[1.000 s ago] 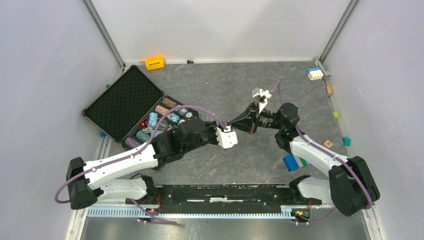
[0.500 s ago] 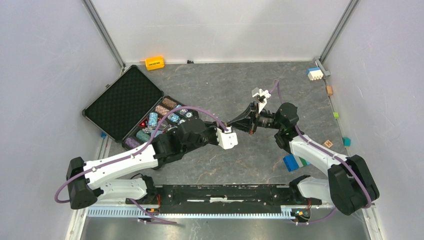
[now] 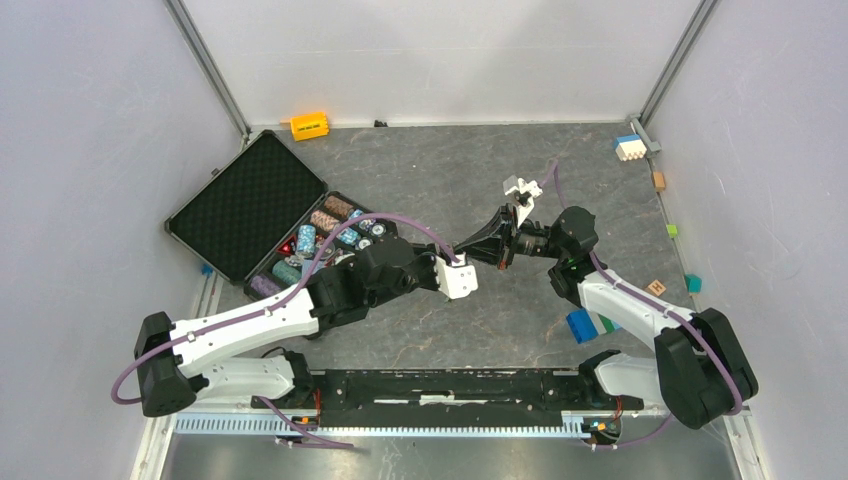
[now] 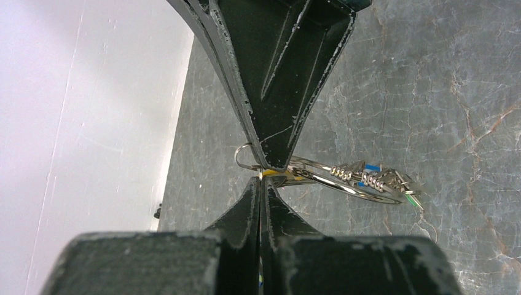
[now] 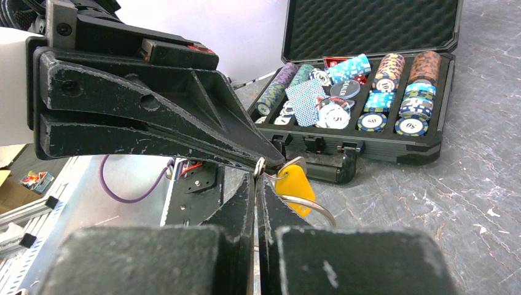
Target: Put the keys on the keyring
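Note:
My two grippers meet tip to tip above the middle of the table. The left gripper (image 3: 455,260) is shut; in its wrist view its fingertips (image 4: 261,179) pinch the thin metal edge of a key with a yellow tag (image 5: 293,184). The right gripper (image 3: 464,247) is shut on the large silver keyring (image 4: 344,184), its tips (image 5: 257,177) right against the left gripper's. Several small silver keys (image 4: 375,179) with blue and green tags hang threaded on the ring's far side. A small wire loop (image 4: 243,157) sticks out beside the right fingertips.
An open black case (image 3: 250,205) with poker chips (image 5: 368,117) lies at the left. An orange-yellow block (image 3: 309,125) sits at the back wall. A blue-white brick stack (image 3: 628,147) and small cubes (image 3: 657,287) are at the right. A blue-green-white brick (image 3: 590,325) lies under the right arm.
Both grippers stay tip to tip at the same spot. The left wrist has shifted very slightly; nothing was let go.

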`<action>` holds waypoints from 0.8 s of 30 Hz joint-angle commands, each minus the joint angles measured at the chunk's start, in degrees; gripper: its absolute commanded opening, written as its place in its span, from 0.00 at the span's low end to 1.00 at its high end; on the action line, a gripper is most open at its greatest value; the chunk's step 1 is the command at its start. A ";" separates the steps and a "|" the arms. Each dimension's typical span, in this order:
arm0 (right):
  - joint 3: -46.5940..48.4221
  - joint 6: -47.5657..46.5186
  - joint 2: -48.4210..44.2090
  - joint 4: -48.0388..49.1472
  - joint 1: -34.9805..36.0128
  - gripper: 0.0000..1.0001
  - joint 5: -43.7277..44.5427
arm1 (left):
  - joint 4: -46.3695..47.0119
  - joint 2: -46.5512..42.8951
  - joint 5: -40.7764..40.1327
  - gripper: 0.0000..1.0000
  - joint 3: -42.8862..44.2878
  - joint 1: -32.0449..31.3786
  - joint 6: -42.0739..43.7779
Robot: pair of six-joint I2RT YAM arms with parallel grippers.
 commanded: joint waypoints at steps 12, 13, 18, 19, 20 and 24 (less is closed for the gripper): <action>-0.06 -1.54 0.45 1.48 0.54 0.00 0.64 | 3.48 -1.22 0.80 0.02 1.14 -0.61 1.60; -0.06 -1.88 0.37 1.03 0.49 0.00 0.82 | 3.49 -1.20 0.82 0.02 1.14 -0.62 1.55; 0.07 -2.14 0.34 0.50 0.54 0.00 1.22 | 3.45 -1.33 1.23 0.02 1.01 -0.64 1.50; 0.11 -2.17 0.34 0.42 0.50 0.00 1.31 | 3.53 -1.32 1.42 0.02 0.97 -0.62 1.49; 0.12 -2.13 0.42 0.41 0.50 0.00 1.31 | 3.32 -1.36 1.52 0.02 0.89 -0.64 1.50; 0.20 -2.13 0.61 0.19 0.54 0.00 1.41 | 3.14 -1.43 1.86 0.02 0.82 -0.64 1.59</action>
